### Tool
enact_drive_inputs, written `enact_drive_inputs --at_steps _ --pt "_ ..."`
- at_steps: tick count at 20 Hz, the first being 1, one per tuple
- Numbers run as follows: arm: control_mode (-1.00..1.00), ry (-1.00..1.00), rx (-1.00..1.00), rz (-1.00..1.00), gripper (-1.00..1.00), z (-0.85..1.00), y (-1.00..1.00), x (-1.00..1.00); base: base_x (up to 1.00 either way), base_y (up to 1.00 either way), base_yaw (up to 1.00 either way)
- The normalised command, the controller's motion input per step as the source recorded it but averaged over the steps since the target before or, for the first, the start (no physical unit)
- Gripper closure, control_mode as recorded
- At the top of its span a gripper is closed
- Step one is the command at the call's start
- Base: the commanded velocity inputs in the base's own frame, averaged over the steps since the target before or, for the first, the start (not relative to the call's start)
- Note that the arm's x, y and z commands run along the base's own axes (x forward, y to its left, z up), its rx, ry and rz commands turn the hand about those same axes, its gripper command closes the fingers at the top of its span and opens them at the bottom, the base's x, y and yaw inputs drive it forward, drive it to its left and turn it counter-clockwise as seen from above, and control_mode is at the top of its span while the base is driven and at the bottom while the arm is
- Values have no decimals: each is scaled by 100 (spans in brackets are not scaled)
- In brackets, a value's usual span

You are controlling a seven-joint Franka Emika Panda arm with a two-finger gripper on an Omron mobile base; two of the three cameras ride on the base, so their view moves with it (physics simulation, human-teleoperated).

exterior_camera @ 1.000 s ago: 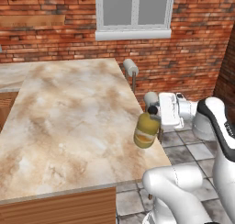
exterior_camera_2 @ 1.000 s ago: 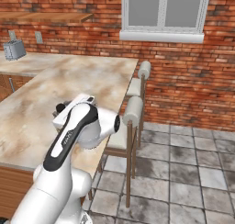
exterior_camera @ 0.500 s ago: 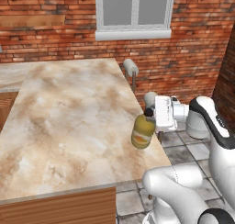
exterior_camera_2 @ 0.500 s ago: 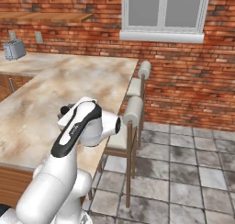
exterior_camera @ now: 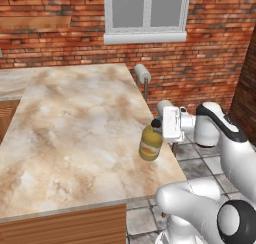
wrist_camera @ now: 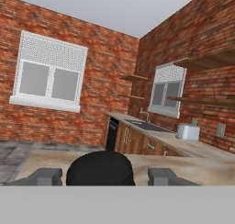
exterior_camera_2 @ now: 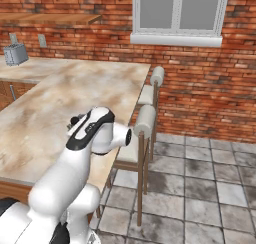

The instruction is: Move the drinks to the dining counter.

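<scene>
At the near right edge of the dining bench [exterior_camera: 75, 133], the yellow juice bottle [exterior_camera: 150, 143] hangs tilted in the pincer [exterior_camera: 161, 129], whose jaws stand partly closed on either side of its black cap [wrist_camera: 100, 169]; whether its base touches the stone I cannot tell. The main risk is a drop: the hold is high up at the cap, the bottle leans, and it sits just beside the edge, so letting go now could tip it over or send it rolling off to the tiled floor [exterior_camera_2: 210, 188] beside the stools [exterior_camera_2: 145, 123]. Setting it down further left, upright, would be safer
</scene>
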Motion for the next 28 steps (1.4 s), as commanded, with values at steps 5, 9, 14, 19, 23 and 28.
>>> enact_drive_inputs --at_steps 5,9,14,19,23,28 --pt "-100 0 0 0 100 -25 0 40 0 0 0" --pt "-100 0 0 0 100 -25 0 37 0 0 0" --pt "-100 0 0 0 100 -24 0 35 0 0 0" --pt "-100 0 0 0 100 -22 0 33 0 0 0" --pt "-100 0 0 0 100 -24 0 20 0 0 0" --pt "-100 0 0 0 100 -25 0 4 0 0 0"
